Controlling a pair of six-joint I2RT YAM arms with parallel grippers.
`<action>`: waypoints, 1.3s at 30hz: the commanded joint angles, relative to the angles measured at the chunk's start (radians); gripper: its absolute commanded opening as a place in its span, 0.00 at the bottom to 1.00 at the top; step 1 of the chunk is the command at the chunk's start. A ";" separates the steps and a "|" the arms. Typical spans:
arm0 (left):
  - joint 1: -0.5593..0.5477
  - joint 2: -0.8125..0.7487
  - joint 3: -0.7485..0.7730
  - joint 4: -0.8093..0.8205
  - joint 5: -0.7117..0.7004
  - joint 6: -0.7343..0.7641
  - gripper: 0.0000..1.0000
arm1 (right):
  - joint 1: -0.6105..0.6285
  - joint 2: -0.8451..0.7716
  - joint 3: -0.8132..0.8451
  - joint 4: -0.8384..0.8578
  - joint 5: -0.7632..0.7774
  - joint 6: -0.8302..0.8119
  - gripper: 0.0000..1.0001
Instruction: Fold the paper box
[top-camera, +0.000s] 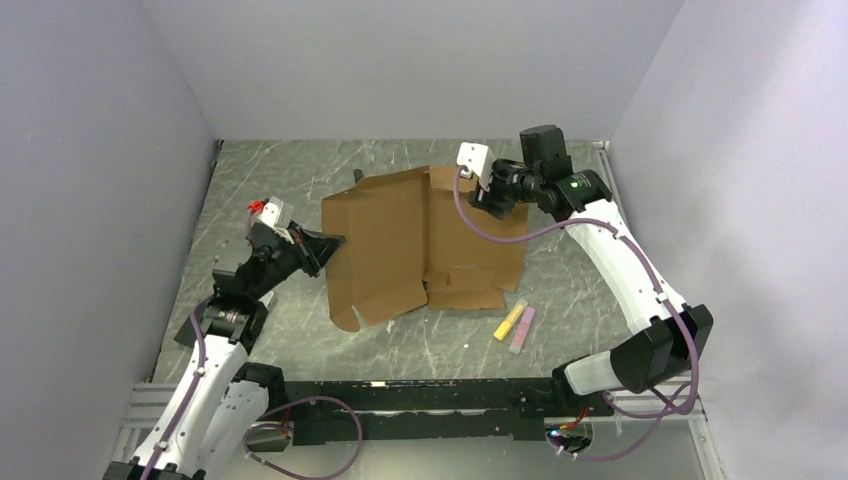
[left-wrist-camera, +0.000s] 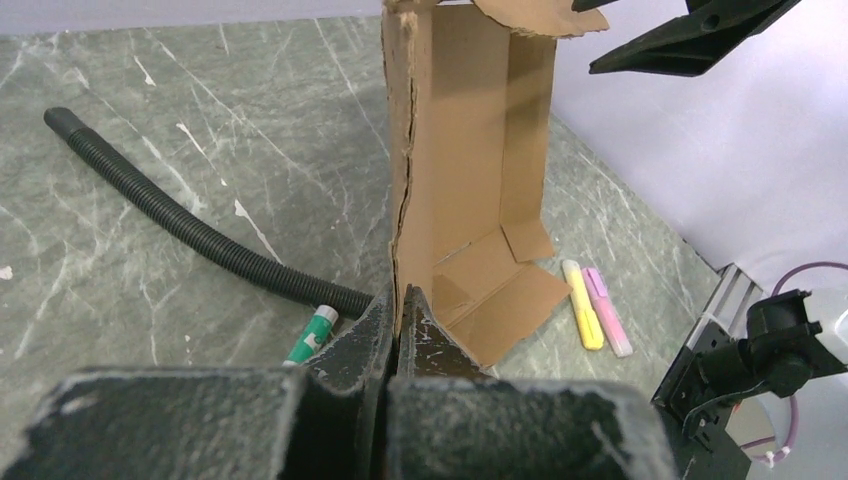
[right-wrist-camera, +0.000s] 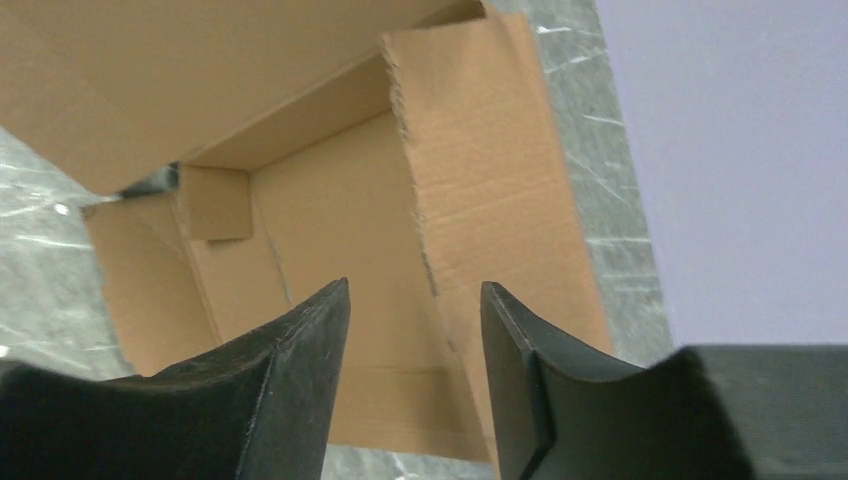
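paper box (left-wrist-camera: 470, 150): top cut off by the upper edge in the left wrist view; near edge hidden between the fingers of the left gripper (left-wrist-camera: 397, 305).
black corrugated hose (left-wrist-camera: 170, 215): near end hidden behind that gripper.
green marker (left-wrist-camera: 312, 335): lower part hidden by the same gripper.

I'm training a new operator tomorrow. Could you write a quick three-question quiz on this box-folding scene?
1. True or false: the left gripper has its jaws shut on an edge of the paper box.
2. What lies right beside the yellow highlighter on the table? A) a pink highlighter B) scissors C) a cup
3. Fill in: the right gripper has its jaws ____ over the box.

Key: 1 true; 2 A; 3 open.
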 joint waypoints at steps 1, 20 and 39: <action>-0.020 0.018 0.076 -0.013 0.037 0.096 0.00 | -0.001 -0.018 0.059 -0.043 -0.110 0.049 0.57; -0.045 0.022 0.116 -0.084 -0.006 0.257 0.00 | -0.696 -0.309 -0.444 0.558 -0.528 0.791 0.83; -0.078 0.017 0.124 -0.064 -0.028 0.194 0.00 | -0.575 -0.125 -0.764 1.090 -0.425 0.830 0.58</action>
